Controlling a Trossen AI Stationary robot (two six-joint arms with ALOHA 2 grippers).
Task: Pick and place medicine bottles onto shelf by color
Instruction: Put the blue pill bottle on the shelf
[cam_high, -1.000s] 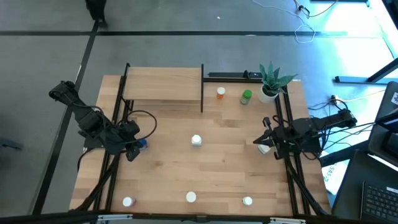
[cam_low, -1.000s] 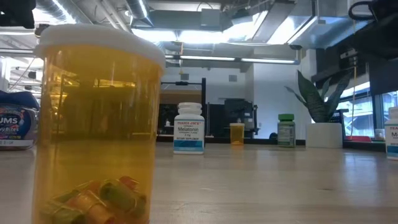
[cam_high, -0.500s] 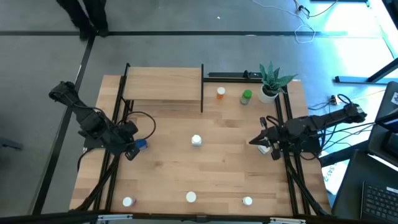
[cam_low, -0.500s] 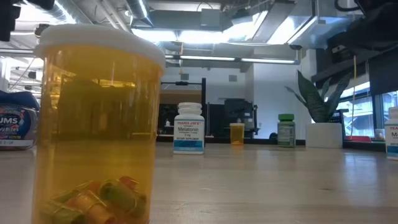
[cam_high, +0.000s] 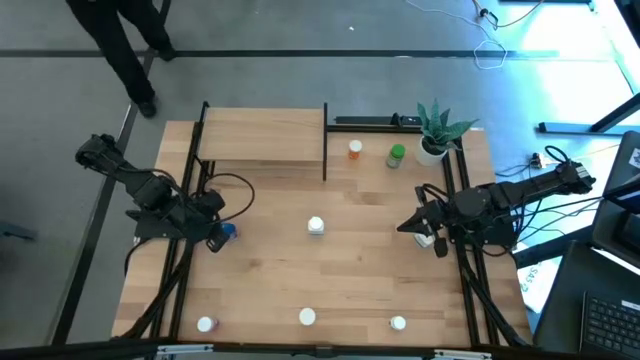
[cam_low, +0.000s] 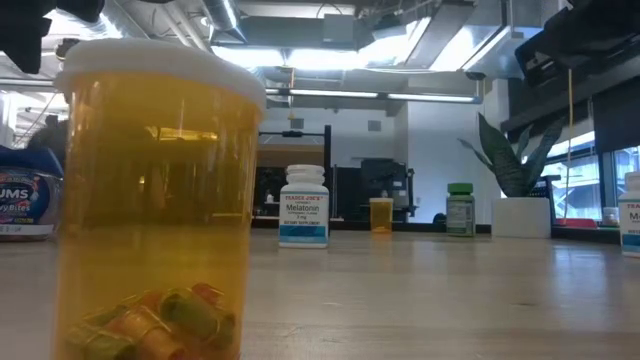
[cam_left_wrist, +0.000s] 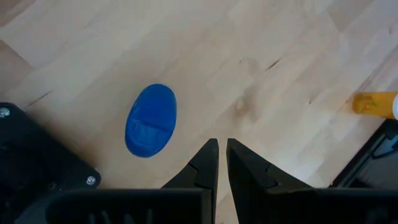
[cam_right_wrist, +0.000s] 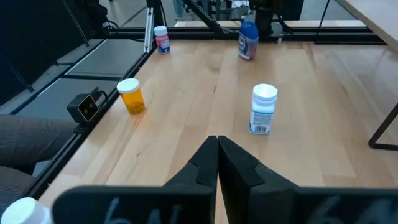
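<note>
Blue-capped round bottle (cam_left_wrist: 151, 120) is sitting just beside my left claw (cam_left_wrist: 222, 163), which is hovering pinched shut, empty; descending shut risks toppling it.

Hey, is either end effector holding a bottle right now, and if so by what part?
Nothing is held. The left end effector and the right end effector are both shut on nothing.

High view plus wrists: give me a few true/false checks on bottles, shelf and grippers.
1. The shelf holds three bottles. False: no bottle is on it.
2. The left gripper is shut, holding nothing. True.
3. The blue bottle stands next to the potted plant. False: it is by the left gripper; the green bottle and an orange bottle are near the plant.
4. The right gripper is shut and empty. True.
</note>
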